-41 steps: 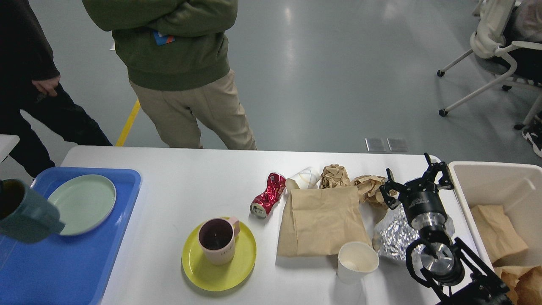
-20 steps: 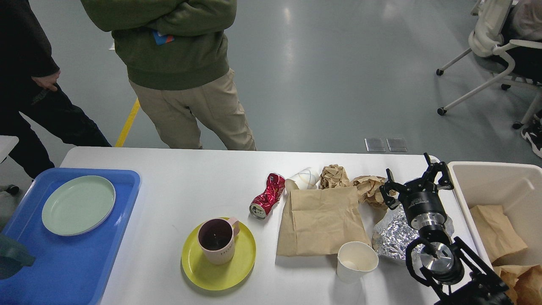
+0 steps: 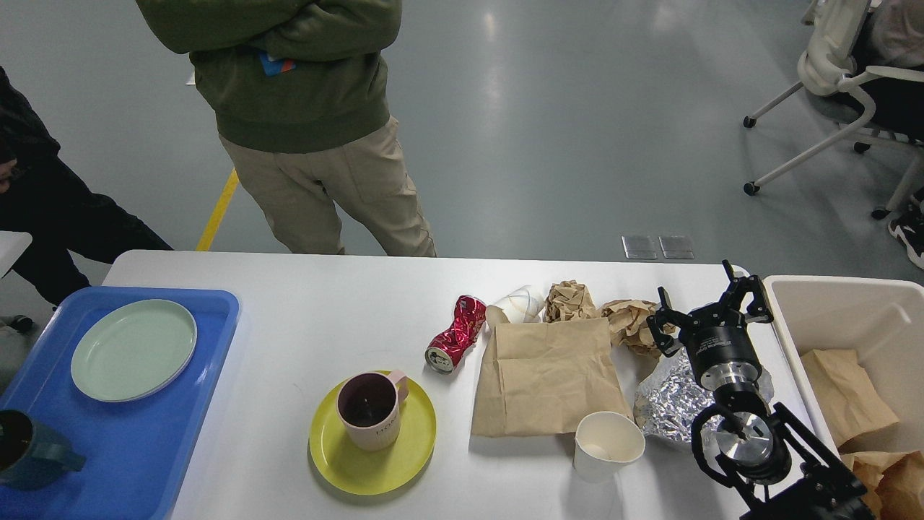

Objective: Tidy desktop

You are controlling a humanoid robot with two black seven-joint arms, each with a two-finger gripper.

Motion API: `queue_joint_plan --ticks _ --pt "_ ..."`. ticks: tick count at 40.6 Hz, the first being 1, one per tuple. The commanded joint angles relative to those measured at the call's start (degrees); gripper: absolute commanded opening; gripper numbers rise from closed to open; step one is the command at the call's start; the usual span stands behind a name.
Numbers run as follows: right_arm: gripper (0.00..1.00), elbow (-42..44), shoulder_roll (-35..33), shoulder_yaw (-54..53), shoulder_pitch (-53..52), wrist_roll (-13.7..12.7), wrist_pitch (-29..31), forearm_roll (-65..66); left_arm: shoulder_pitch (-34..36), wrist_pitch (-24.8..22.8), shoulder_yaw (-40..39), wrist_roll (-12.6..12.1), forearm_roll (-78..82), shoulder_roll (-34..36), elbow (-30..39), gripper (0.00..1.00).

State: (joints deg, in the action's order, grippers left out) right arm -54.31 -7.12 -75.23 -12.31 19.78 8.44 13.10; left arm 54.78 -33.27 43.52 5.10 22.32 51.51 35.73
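Observation:
The white desktop (image 3: 303, 318) fills the lower view. On it lie a crushed red can (image 3: 456, 334), a tipped white paper cup (image 3: 518, 303), two crumpled brown paper balls (image 3: 570, 300) (image 3: 629, 321), a flat brown paper bag (image 3: 552, 375), crumpled foil (image 3: 668, 404) and an upright white paper cup (image 3: 608, 445). A pink mug (image 3: 369, 408) stands on a yellow plate (image 3: 411, 462). My right gripper (image 3: 706, 307) is open and empty, above the foil and beside the right paper ball. My left gripper is out of view.
A blue tray (image 3: 144, 448) at the left holds a pale green plate (image 3: 133, 349), and my left gripper holds a teal mug (image 3: 29, 448) over its front left. A beige bin (image 3: 844, 303) at the right holds brown paper. Two people stand behind the table.
The teal mug has gone down from mid-air at the left edge toward the tray's front left corner. The person at the far left has drawn back. My right arm has not moved.

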Motion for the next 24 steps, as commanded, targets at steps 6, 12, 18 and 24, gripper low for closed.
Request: queue_joint_plan --ticks 6,12,18,24 --pt "1.0 0.0 0.0 0.0 0.0 0.0 0.0 0.0 -0.99 0.22 -0.19 0.18 0.01 0.43 -0.31 0.03" --pt "1.0 0.0 0.0 0.0 0.0 0.0 0.0 0.0 -1.25 0.04 0.07 0.18 0.01 0.52 -0.22 0.22" --pt "1.0 -0.09 0.0 0.0 0.0 0.0 0.0 0.0 -1.16 0.83 0.07 0.18 -0.87 0.52 -0.14 0.66" --pt "1.0 -0.09 0.0 0.0 0.0 0.0 0.0 0.0 -1.08 0.92 0.07 0.0 -0.96 0.52 0.04 0.83"
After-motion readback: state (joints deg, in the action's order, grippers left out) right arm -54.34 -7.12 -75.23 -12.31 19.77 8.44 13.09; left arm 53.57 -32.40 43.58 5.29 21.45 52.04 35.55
